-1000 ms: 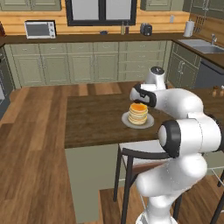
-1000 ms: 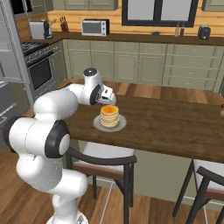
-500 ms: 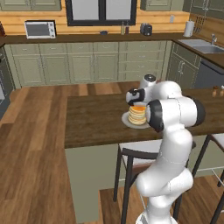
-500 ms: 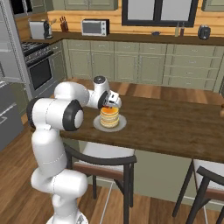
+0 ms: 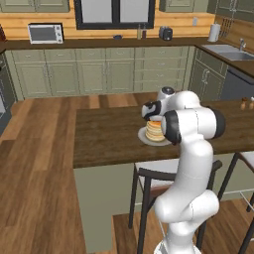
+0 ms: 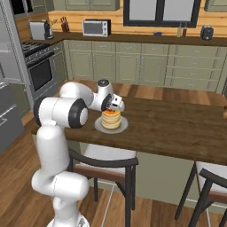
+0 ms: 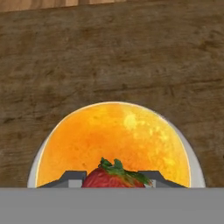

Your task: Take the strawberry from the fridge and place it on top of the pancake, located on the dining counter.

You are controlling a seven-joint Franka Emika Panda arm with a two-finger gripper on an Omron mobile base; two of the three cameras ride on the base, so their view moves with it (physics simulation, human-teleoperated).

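Observation:
The strawberry (image 7: 113, 177), red with a green leafy cap, sits between the fingertips (image 7: 72, 177) of my gripper (image 7: 113, 180), which is shut on it. Right under it lies the golden pancake (image 7: 113, 135) on its grey plate (image 7: 197, 171). From the base, the gripper (image 5: 149, 110) (image 6: 116, 104) hovers just above the pancake stack (image 5: 155, 130) (image 6: 111, 119) on the dark wood dining counter (image 5: 109, 134) (image 6: 177, 128). The strawberry is too small to make out in the base views. The grey fridge (image 6: 8, 66) stands at the far left.
Dark-framed stools (image 5: 149, 178) (image 6: 111, 164) (image 6: 208, 181) stand against the counter's near side, beside my base. Small shakers (image 5: 246, 103) sit at the counter's right end. The wall counter with a microwave (image 5: 45, 33) and a sink (image 5: 233, 53) runs behind.
The gripper has lowered a little, closer to the stack, still holding the strawberry. The arm's elbow has swung in closer to upright.

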